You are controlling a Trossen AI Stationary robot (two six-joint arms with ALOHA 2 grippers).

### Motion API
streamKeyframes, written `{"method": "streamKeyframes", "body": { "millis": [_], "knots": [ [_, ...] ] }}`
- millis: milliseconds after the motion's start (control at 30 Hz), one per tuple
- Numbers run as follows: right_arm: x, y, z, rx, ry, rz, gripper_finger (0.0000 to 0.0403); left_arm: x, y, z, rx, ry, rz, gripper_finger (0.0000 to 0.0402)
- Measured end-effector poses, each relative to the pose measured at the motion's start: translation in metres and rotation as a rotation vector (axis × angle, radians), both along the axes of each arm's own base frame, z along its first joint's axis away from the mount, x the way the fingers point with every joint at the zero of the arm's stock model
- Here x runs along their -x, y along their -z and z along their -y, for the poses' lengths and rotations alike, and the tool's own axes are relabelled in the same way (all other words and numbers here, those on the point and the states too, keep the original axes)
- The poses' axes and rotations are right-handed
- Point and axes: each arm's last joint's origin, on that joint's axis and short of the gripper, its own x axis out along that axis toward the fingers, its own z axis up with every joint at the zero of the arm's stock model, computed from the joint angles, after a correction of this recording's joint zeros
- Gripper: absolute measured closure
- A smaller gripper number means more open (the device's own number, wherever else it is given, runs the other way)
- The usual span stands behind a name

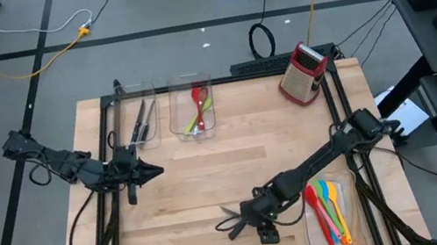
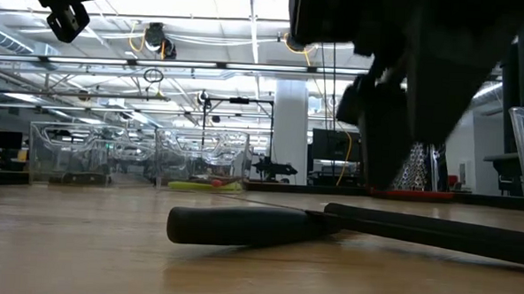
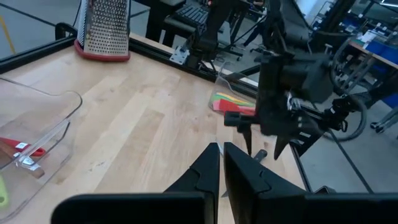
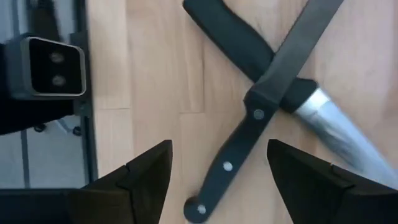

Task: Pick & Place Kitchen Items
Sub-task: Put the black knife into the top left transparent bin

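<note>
Two black-handled steel knives [image 4: 249,118] lie crossed on the table near its front edge, the riveted one [image 4: 233,155] on top of the other [image 4: 230,37]. They also show in the high view as a knife pair [image 1: 230,218] and in the low view as a knife handle [image 2: 241,224]. My right gripper [image 4: 219,146] hovers open just above them, pointing steeply down. Its fingers stand on either side of the riveted handle without touching it. My left gripper [image 1: 151,171] waits shut above the table's left part, holding nothing.
A clear bin [image 1: 336,241] of coloured spatulas and spoons stands at the near right, close beside my right arm. At the far edge stand a bin with knives [image 1: 134,119] and a bin with red and green utensils [image 1: 195,107]. A red box grater [image 1: 303,73] stands far right.
</note>
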Motion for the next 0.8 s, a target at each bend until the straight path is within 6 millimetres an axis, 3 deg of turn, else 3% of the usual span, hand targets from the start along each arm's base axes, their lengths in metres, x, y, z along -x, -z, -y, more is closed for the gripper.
{"method": "streamKeyframes", "body": {
  "millis": [533, 800],
  "knots": [
    [-0.007, 0.047, -0.005, 0.034, 0.265, -0.154, 0.0148, 0.000, 0.000, 0.000, -0.006, 0.000, -0.001, 0.0378],
    [0.001, 0.052, -0.011, 0.127, 0.355, -0.150, 0.0216, 0.000, 0.000, 0.000, -0.005, 0.000, -0.002, 0.0378]
  ]
}}
